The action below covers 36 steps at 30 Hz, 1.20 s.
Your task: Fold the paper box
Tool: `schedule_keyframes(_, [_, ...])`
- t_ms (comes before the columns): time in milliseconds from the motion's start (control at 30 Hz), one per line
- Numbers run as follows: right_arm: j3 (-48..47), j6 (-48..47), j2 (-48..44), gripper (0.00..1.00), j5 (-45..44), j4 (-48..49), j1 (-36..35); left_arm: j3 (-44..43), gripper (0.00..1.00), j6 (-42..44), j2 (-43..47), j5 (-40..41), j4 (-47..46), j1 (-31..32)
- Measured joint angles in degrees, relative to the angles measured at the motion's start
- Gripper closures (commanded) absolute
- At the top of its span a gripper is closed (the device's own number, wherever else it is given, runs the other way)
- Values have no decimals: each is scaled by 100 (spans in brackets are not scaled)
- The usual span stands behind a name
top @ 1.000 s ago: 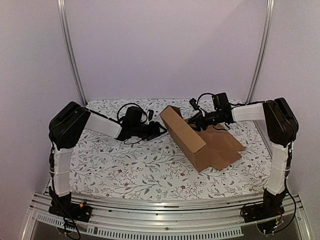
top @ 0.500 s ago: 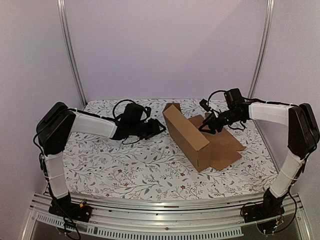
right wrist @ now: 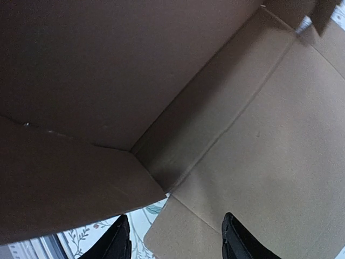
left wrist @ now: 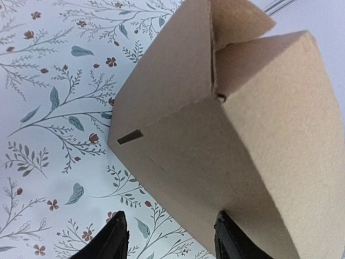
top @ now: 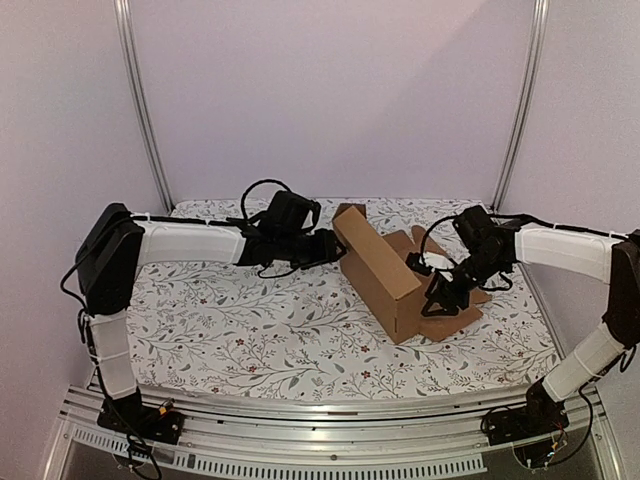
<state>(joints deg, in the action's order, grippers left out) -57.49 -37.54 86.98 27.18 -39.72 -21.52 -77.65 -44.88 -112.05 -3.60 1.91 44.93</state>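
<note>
Cardboard's looking light, stiff, crease-prone, so you're better off pinching the paper box (top: 385, 270), sitting centre-right on the floral tablecloth (top: 250, 330), by its flat flap (right wrist: 269, 140), left gripper (top: 333, 246) and right gripper (top: 440, 300) both hanging part-open, empty.

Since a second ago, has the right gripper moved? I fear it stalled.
Yes. The right gripper came nearer and rightward, away from the far edge of the table, over a flap of the paper box.

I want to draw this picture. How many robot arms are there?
2. The left arm reaches in from the left toward the paper box. The right arm comes from the right, over the box's flat part. None seem hidden.
</note>
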Motion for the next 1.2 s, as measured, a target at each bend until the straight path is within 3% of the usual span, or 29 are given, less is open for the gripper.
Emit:
schedule_keyframes(300, [-446, 149, 284, 42, 173, -188, -1928, -476, 44, 385, -264, -48, 149, -173])
schedule_keyframes(467, [-1128, 509, 490, 39, 442, -225, -2079, -415, 44, 538, -256, -125, 151, -280])
schedule_keyframes(600, [-1029, 490, 337, 38, 422, -428, -1969, -326, 44, 612, -240, -258, 138, -332])
schedule_keyframes(800, [-903, 87, -205, 38, 522, -1421, -1191, -389, 42, 852, -227, -317, 186, -339])
schedule_keyframes(967, [-1368, -546, -514, 38, 822, -2216, 70, -684, 39, 1300, -92, -175, 376, -343])
schedule_keyframes(1200, [-2638, -857, 208, 38, 1421, -1976, 1735, -1729, 36, 1794, -81, -398, 413, -210])
